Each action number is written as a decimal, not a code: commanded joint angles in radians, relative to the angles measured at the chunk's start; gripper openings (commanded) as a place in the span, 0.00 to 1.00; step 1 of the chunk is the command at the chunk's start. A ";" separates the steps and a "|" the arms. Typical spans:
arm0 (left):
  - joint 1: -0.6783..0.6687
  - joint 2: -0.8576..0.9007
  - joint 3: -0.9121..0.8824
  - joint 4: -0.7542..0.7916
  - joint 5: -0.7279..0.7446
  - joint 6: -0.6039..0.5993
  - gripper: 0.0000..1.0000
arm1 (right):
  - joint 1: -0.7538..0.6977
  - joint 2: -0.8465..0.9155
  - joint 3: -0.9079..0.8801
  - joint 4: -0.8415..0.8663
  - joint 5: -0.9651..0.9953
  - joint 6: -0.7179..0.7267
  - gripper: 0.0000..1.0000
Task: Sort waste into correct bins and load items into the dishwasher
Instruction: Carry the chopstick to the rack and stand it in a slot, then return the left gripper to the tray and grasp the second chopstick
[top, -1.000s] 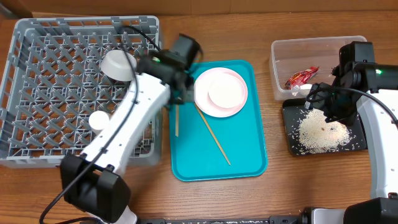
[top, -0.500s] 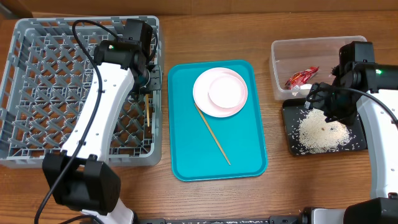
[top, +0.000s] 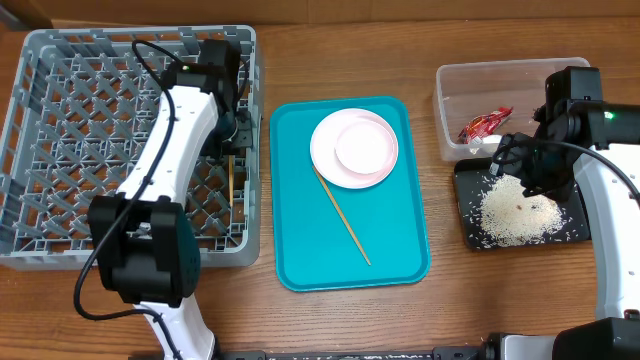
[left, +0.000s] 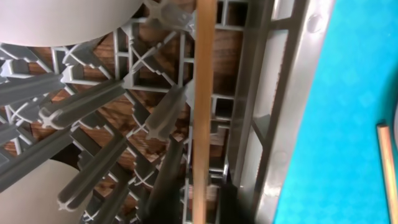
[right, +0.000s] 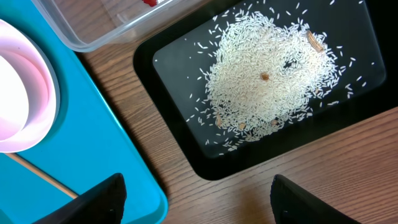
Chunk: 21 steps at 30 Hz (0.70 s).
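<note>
On the wooden table (top: 450, 310) sits the dish rack (top: 60, 252).

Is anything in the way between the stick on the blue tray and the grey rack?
Nothing visible blocks it. The chopstick lies bare on the teal tray. Only open tray and a strip of table lie between it and the rack. It would have to be lifted over the rack's wall.

Your left arm (top: 175, 140) hides part of the rack (top: 70, 110) from above, and the chopstick (left: 204, 93) runs off the bottom right corner of the left wrist picture.
</note>
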 joint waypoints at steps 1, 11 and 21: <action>0.000 0.013 -0.010 0.000 0.003 0.019 0.53 | -0.005 -0.008 0.011 0.005 0.010 -0.003 0.76; -0.009 -0.066 0.032 -0.016 0.138 0.017 0.57 | -0.005 -0.008 0.011 0.005 0.010 -0.003 0.76; -0.215 -0.160 0.016 -0.011 0.311 -0.248 0.70 | -0.005 -0.008 0.011 0.005 0.010 -0.003 0.76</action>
